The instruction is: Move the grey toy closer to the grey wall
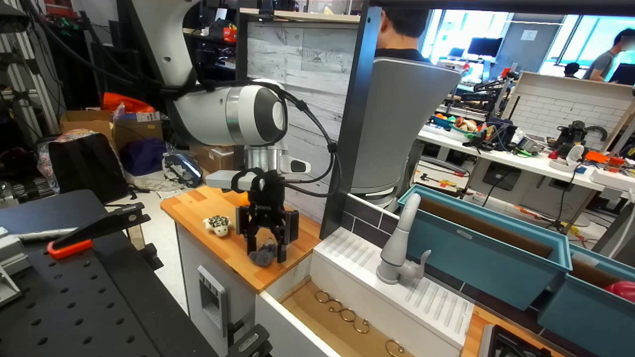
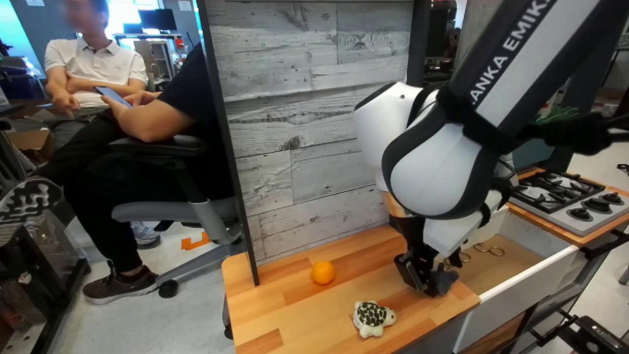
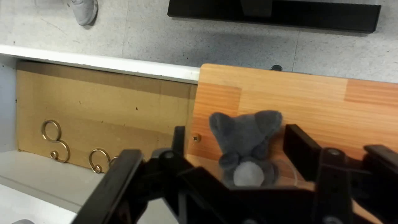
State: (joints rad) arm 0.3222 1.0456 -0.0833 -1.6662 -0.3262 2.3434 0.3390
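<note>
The grey toy (image 1: 263,255) is a small dark grey plush with big ears and a pale round belly. It lies on the wooden counter near the corner by the open white basin, and it also shows in the other exterior view (image 2: 444,280) and the wrist view (image 3: 244,133). My gripper (image 1: 267,250) points down and is open, with one finger on each side of the toy. In the wrist view a gap shows between the toy and each finger; the toy's lower end is hidden by the gripper. The grey wall (image 2: 314,113) of whitewashed planks stands upright along the counter's back edge.
A whitish turtle toy with dark spots (image 2: 372,317) and a round orange object (image 2: 323,272) are on the counter (image 2: 295,314). The basin (image 1: 297,322) holding brass rings adjoins the counter. A grey faucet (image 1: 397,243), teal bins (image 1: 486,243) and a stove top (image 2: 560,196) stand beyond it.
</note>
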